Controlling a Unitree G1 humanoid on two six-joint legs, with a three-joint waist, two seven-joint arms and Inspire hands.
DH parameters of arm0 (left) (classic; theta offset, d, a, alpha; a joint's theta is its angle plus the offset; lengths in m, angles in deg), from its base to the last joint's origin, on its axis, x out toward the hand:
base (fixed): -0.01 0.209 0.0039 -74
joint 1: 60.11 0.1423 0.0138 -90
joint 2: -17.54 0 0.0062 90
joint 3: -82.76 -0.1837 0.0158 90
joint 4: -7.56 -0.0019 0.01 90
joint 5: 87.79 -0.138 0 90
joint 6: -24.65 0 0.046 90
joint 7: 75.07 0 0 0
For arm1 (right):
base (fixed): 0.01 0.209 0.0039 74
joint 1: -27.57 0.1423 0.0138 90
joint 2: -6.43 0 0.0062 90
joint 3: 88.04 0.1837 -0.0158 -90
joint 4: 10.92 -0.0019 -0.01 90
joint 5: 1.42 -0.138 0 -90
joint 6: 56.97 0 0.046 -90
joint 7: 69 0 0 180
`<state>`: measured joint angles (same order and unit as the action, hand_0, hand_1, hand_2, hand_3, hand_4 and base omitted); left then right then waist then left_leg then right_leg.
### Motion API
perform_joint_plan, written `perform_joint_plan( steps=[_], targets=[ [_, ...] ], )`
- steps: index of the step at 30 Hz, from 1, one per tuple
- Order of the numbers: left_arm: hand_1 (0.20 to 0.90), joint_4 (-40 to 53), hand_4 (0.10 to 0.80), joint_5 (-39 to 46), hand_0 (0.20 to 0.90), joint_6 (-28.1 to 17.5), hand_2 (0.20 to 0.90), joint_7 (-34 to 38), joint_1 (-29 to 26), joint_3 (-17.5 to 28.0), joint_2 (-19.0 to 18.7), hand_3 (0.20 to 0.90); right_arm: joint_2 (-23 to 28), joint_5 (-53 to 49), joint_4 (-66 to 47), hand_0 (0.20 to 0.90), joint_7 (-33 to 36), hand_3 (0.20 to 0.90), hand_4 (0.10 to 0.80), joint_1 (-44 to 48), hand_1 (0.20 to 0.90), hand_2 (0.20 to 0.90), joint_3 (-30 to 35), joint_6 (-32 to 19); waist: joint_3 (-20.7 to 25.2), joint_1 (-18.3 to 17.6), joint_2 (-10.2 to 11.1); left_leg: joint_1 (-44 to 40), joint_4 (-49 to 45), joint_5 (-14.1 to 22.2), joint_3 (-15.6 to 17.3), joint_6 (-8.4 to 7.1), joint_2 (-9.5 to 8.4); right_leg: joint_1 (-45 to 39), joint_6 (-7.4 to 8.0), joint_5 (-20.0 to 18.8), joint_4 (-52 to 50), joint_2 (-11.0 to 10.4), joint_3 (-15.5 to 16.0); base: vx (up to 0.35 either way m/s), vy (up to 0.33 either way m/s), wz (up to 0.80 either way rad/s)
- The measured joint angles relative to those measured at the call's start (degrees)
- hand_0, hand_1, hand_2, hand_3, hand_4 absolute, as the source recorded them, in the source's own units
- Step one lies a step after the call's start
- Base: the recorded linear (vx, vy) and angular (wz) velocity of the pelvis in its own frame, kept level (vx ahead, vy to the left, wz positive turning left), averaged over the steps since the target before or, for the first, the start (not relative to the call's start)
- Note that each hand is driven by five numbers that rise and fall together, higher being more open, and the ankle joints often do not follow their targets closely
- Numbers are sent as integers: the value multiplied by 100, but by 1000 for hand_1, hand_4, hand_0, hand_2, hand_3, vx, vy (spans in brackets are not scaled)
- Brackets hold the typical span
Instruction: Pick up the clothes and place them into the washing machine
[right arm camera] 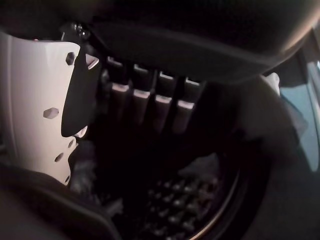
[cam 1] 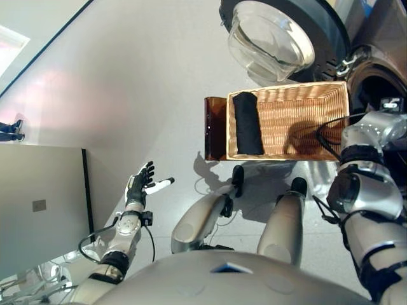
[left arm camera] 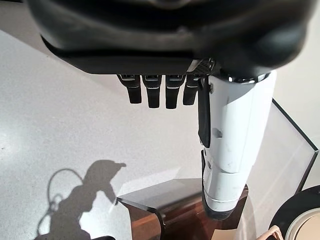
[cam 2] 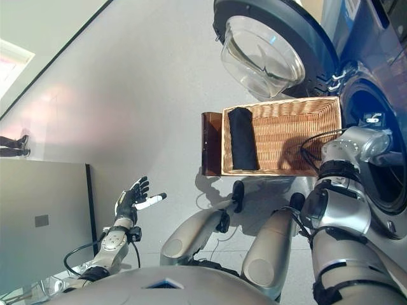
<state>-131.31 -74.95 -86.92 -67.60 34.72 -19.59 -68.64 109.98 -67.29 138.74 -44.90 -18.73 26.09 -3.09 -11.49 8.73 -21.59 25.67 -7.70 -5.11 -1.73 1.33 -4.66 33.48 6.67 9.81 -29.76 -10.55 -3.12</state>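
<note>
Grey floor aside, my right hand (right arm camera: pixel 145 105), fingers loose and empty, reaches inside the washing machine (cam 2: pixel 372 159), my left hand (cam 1: pixel 137 185) idles open, and one dark garment (cam 1: pixel 247 122) waits in the basket (cam 1: pixel 305 108) just beside my right arm.

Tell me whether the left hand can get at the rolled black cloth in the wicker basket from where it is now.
Probably yes. The left hand is open and empty above bare floor, and the rolled black cloth lies uncovered at the rectangular wicker basket's near end; nothing stands between.
</note>
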Motion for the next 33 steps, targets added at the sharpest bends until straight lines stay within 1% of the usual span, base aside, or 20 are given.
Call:
perform_joint_plan(
  steps=[5,6,7,8,9,10,11,13,14,15,17,18,21,24,26,28,29,30,31,33],
  targets=[
    [900,-6,800,12,900,0,900,-6,-5,1,10,900,12,-190,228,900,-404,900,800,-5,900,900,-14,116,-36,-25,60,-23,-12,-15,-18,20,14,-36,7,-6,0,27,20,10,-16,1],
    [900,-13,800,38,900,3,900,-8,-10,7,13,900,-4,-277,324,900,-500,900,800,-56,900,900,-60,159,-53,-43,85,-48,-28,-18,-40,16,33,-103,53,-37,16,45,67,0,-15,8],
    [900,-13,800,38,900,3,900,-11,-12,8,12,900,-35,-314,361,900,-529,900,800,-89,900,900,-102,189,-53,-52,123,-57,-28,-17,-49,13,44,-115,49,-33,13,54,73,16,-47,3],
    [900,-32,800,42,900,4,900,-8,-13,35,6,900,-181,-357,428,900,-561,900,800,-184,900,900,-174,269,-49,-66,259,-72,-26,-14,-50,-1,76,-117,27,-39,10,85,79,-6,-29,-6],
    [900,-50,800,43,900,4,900,-6,-18,36,7,900,-238,-361,424,900,-600,900,800,-269,900,900,-189,292,-50,-105,334,-89,-28,-7,-52,-15,88,-131,18,-43,8,102,78,63,-65,-1],
    [900,-101,800,40,900,15,900,-8,-29,35,16,900,-395,-368,458,900,-682,900,800,-416,900,900,-209,366,-63,-156,415,-178,-22,-3,-94,-39,112,-262,-2,-35,43,124,133,13,-31,3],
    [900,-164,800,36,900,31,900,-15,-39,20,19,900,-616,-445,509,900,-686,900,800,-559,900,900,-216,411,-67,-177,597,-231,-21,32,-119,-75,169,-347,-49,-7,111,163,174,73,-47,-1],
    [900,-214,800,36,900,49,900,-8,-57,54,1,900,-857,-442,552,900,-766,900,800,-746,900,900,-239,462,-43,-179,744,-276,-24,38,-132,-88,212,-428,-69,-31,169,201,227,25,-18,-1],
    [900,-272,800,28,900,82,900,-6,-88,60,7,900,-1030,-440,629,900,-888,900,800,-987,900,900,-341,528,-42,-175,898,-334,-15,49,-178,-112,238,-527,-104,-24,224,226,263,31,-19,7],
    [900,-311,800,5,900,127,900,-4,-87,69,7,900,-1227,-438,713,900,-961,900,800,-1134,900,900,-439,575,-24,-168,1003,-363,-15,57,-185,-122,256,-585,-136,-16,272,241,278,56,-21,6],
    [900,-350,800,-20,900,163,900,-8,-82,75,14,900,-1532,-441,757,900,-1096,900,800,-1369,900,900,-521,770,-12,-164,1087,-454,4,74,-205,-122,293,-745,-146,-47,403,247,342,79,-27,3],
    [900,-351,800,-21,900,164,900,-8,-79,80,14,900,-1615,-439,761,900,-1141,900,800,-1437,900,900,-573,794,-13,-159,1094,-483,8,89,-224,-126,299,-798,-145,-49,430,242,362,121,-33,11],
    [900,-383,800,-72,900,166,900,-9,-46,262,23,900,-1936,-439,801,900,-1261,900,800,-1740,900,900,-718,989,41,-144,1158,-659,79,105,-268,-107,289,-1060,-114,-82,613,232,420,81,-17,8],
    [900,-587,800,-90,900,172,900,0,-64,467,12,900,-2143,-418,925,900,-1421,900,800,-1914,900,900,-971,1132,112,-147,1321,-804,118,126,-334,-84,296,-1320,-88,-132,830,220,523,125,-25,10],
    [900,-785,800,-96,900,184,900,0,-50,557,5,900,-2218,-342,974,900,-1456,900,800,-2081,900,900,-1121,1279,196,-141,1481,-974,217,127,-338,-82,297,-1523,-61,-162,980,220,557,106,-16,2],
    [900,-1048,800,-182,900,273,900,-2,5,618,-7,900,-2328,-106,1027,900,-1579,900,800,-2332,900,900,-1167,1412,357,-159,1741,-1195,307,152,-335,-58,307,-1803,-40,-197,1210,228,580,94,-5,-3],
    [900,-1100,800,-206,900,295,900,-4,44,641,-9,900,-2353,-78,1031,900,-1605,900,800,-2410,900,900,-1176,1437,407,-150,1815,-1242,313,155,-334,-33,305,-1859,-37,-205,1268,230,582,89,-1,-4],
    [900,-1214,800,-233,900,302,900,-10,104,692,-8,900,-2381,-19,1044,900,-1679,900,800,-2568,900,900,-1173,1499,571,-154,1968,-1282,350,195,-330,-31,303,-1930,-33,-224,1395,230,590,116,2,-5],
    [900,-1269,800,-259,900,334,900,-13,153,733,-8,900,-2399,31,1103,900,-1713,900,800,-2645,900,900,-1168,1497,650,-154,2073,-1370,420,175,-328,-2,302,-2083,-3,-282,1533,235,592,139,12,-1],
    [900,-1492,800,-342,900,372,900,-65,100,746,-7,900,-2392,183,1152,900,-1794,900,800,-2885,900,900,-1140,1506,753,-182,2198,-1592,522,219,-305,2,310,-2364,4,-370,1847,240,610,102,26,-5]
  ],
)
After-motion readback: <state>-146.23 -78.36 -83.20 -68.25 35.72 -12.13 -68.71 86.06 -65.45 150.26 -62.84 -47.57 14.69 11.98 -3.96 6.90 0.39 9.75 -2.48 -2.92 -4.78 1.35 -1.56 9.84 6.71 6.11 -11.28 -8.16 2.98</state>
